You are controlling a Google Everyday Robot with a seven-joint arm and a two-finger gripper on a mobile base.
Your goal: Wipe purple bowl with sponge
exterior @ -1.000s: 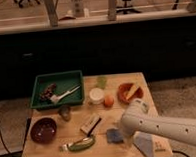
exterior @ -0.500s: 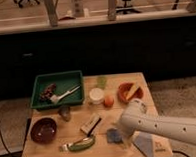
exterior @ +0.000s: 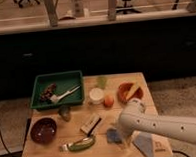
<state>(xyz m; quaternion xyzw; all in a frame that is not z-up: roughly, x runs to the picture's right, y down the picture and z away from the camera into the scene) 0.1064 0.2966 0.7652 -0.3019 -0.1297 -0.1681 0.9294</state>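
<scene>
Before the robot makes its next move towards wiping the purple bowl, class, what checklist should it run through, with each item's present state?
1. Sponge lies free near the front of the table: ok.
2. Gripper is low, just right of the sponge: ok.
3. Gripper is open: ok.
4. Gripper touches the sponge: cannot tell.
5. Purple bowl stands upright and uncovered at front left: ok.
6. Low path from sponge to bowl is free: not ok; a green object and a tan block lie between them, so lifting over them looks wiser.
</scene>
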